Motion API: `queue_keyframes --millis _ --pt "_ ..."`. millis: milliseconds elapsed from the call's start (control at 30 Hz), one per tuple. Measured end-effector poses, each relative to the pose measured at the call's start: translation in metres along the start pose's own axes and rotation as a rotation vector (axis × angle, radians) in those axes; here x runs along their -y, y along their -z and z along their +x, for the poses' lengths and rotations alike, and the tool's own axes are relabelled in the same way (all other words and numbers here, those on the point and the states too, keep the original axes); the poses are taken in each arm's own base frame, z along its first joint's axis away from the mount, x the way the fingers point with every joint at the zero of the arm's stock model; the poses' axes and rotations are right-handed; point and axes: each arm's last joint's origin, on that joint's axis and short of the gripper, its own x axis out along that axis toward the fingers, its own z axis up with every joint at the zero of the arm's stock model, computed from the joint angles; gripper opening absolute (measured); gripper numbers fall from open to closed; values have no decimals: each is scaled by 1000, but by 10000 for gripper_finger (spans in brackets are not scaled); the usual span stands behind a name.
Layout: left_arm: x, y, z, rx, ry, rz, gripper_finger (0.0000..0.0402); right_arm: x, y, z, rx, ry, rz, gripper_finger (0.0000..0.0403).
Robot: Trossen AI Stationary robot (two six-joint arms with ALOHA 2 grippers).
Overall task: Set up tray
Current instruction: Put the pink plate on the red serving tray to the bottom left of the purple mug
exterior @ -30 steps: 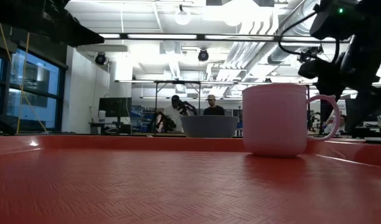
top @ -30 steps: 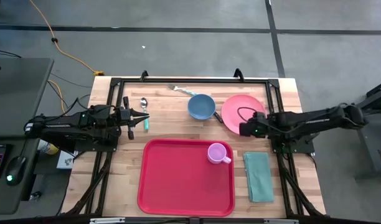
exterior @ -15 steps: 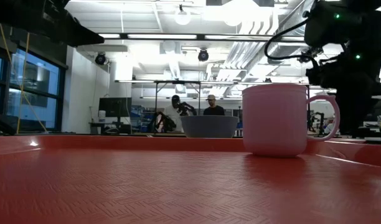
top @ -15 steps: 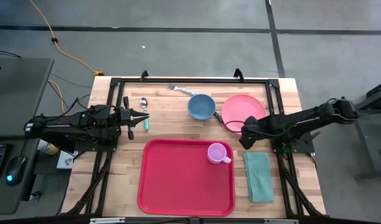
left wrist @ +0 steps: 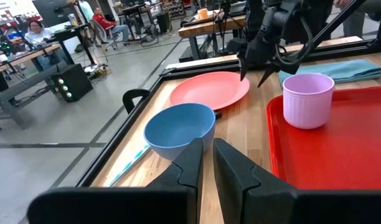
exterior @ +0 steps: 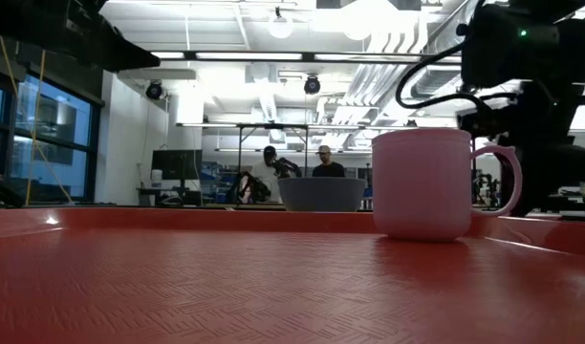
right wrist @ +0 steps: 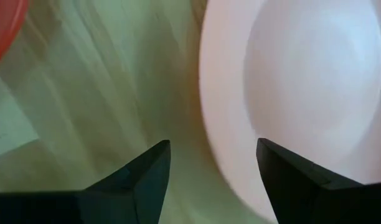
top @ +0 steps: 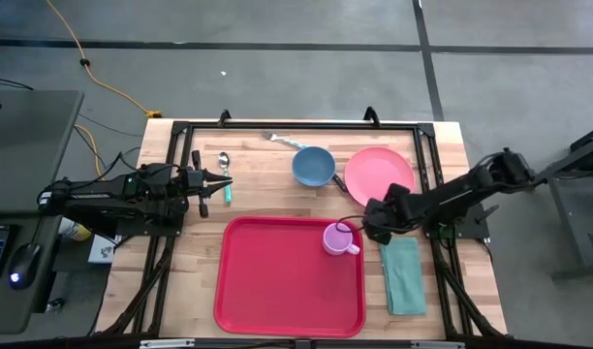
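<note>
Tray (top: 277, 281), red, lies flat on the wooden surface (top: 267, 199) at the near middle, nothing gripping it. Pink mug (top: 338, 238) stands upright inside the tray's far right corner, handle toward the right. Right hand (top: 367, 225) sits low just beside that mug's handle, at the tray's right rim, fingers (right wrist: 147, 174) about half open and holding nothing; its wrist view is filled by the pale mug wall close up. Folded teal cloth (top: 403, 274) lies on the surface right of the tray, just under the right arm. Salmon plate (top: 379, 174) and blue bowl (top: 314, 166) sit side by side behind the tray. Fork (top: 280, 140) lies behind the bowl near the far edge. Spoon (top: 223, 162) lies far left, beside the left hand (top: 227, 181), which hovers over there well apart from the tray, fingers (left wrist: 190, 165) nearly together, not gripping anything visible. People at desks show in the room beyond.
</note>
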Motion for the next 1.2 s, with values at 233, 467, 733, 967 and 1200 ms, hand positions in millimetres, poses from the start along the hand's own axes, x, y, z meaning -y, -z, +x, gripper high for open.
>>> queue_keyframes --millis 233,467,733,967,1200 --pt "0 0 0 -1 -2 0 67 -13 -10 5 28 -101 -12 218" --pt "0 0 0 -1 -5 0 67 -12 -10 5 29 -94 13 218" --pt "0 0 0 -2 -6 0 67 -1 -10 10 -14 -32 32 218" --pt "0 0 0 -4 -6 1 67 7 -16 15 -14 -19 13 218" --pt "1 5 0 -48 1 10 67 11 -20 19 0 -19 -6 218"
